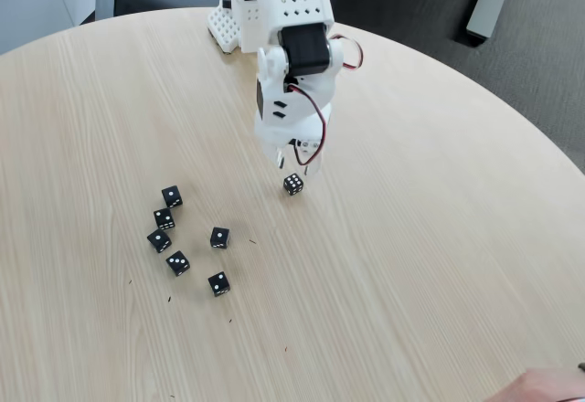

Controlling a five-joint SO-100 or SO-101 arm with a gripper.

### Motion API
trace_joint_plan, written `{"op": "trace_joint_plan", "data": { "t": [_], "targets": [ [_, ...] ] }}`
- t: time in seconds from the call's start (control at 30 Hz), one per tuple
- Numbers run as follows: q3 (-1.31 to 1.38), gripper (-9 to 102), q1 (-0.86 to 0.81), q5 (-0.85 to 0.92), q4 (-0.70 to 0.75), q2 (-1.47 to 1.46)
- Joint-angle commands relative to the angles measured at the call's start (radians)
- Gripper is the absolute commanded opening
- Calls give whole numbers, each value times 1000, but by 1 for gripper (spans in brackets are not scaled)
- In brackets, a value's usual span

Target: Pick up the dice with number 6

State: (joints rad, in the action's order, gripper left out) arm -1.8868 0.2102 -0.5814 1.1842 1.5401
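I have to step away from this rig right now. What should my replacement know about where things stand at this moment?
Gripper: pointing down just above the lone die, holding nothing; whether its jaws are open is hard to tell in the fixed view.
The dice with number 6: alone on the table, directly below the gripper, faces crowded with pips, apart from the rest.
Six other black dice: clustered to the left in the fixed view, showing few pips.
Done: gripper is lined up over the target.
Left: lower, close on the die, lift.

The white hand (294, 160) hangs just above the many-pipped die (292, 184) on the round table (430, 238).
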Motion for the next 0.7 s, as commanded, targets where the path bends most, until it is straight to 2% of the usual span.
{"op": "trace_joint_plan", "data": {
  "t": [0.0, 0.27, 0.67],
  "targets": [
    [38, 16, -5, 18, -11, 5],
    [35, 18, -5, 3, -11, 5],
    [37, 22, -6, 179, -11, 5]
  ]
}}
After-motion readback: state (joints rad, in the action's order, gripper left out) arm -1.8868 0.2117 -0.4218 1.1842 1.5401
